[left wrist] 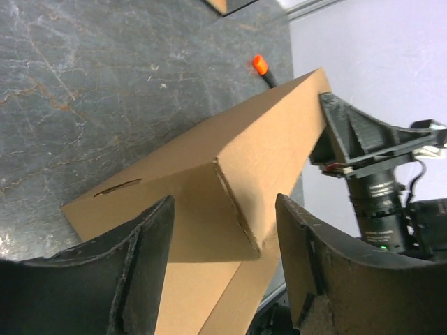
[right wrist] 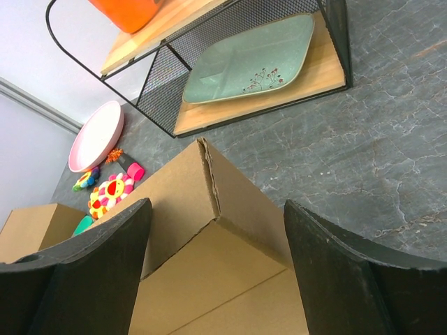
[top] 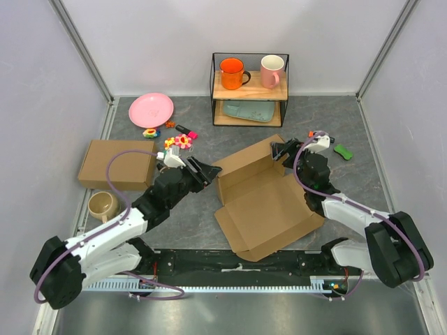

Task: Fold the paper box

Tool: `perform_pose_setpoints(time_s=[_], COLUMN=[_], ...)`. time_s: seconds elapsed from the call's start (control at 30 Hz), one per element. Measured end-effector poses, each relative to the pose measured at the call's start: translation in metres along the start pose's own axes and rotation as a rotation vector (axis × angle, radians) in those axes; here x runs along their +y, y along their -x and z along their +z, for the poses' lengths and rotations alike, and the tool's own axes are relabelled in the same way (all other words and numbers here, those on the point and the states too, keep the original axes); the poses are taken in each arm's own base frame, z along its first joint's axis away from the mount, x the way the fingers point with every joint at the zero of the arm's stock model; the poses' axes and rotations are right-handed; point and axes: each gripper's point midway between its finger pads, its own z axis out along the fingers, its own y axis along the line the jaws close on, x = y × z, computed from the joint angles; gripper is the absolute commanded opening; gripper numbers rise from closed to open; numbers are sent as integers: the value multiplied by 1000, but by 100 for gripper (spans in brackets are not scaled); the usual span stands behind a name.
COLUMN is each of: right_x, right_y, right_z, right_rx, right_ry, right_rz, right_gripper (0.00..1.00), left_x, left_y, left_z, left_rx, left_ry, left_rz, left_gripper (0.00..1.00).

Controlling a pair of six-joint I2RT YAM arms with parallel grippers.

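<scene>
The paper box [top: 264,195], plain brown cardboard, lies in the middle of the table with its back wall and side flaps raised and its front panel flat. My left gripper [top: 207,173] is at the box's left rear corner. In the left wrist view that corner [left wrist: 241,174] stands between the open fingers [left wrist: 143,265] without being pinched. My right gripper [top: 282,151] is at the right rear corner. In the right wrist view the corner seam [right wrist: 209,188] sits in the wide gap between the dark fingers [right wrist: 349,272], and the jaws are open.
A closed brown box [top: 116,164] and a beige mug [top: 103,204] sit at the left. Behind are a pink plate [top: 151,109], small toys [top: 178,141] and a wire shelf [top: 250,89] with two mugs and a green plate. A green toy [top: 343,151] lies at the right.
</scene>
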Motion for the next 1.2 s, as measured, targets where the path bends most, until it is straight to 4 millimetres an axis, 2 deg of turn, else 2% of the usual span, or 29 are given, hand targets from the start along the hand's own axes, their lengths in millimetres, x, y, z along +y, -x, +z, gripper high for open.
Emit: perform_pose_setpoints(time_s=[0.1,0.2,0.43,0.57,0.7,0.9,1.2], right_x=[0,-3,-9,-10,-11,-9,-5], right_y=[0,1,4,9,16,14,5], right_z=[-2,-7,-24,-28,-23,-10,-18], right_rx=[2,0,19,43,71,104,92], right_ry=[-2,-8,-45,-77,-114,-111,-30], right_rz=[-1,0,-18,-49,-90,-93,-40], right_gripper=[82,82,88,89,89,85,81], left_x=[10,6,5,4,3,2,5], left_y=[-12,-13,-14,-13,-7,3,28], left_z=[9,14,15,16,20,27,39], left_rx=[44,50,51,50,39,13,-23], left_ry=[33,14,3,8,26,59,105], left_rz=[4,1,16,51,103,187,375], left_gripper=[53,48,45,43,43,44,45])
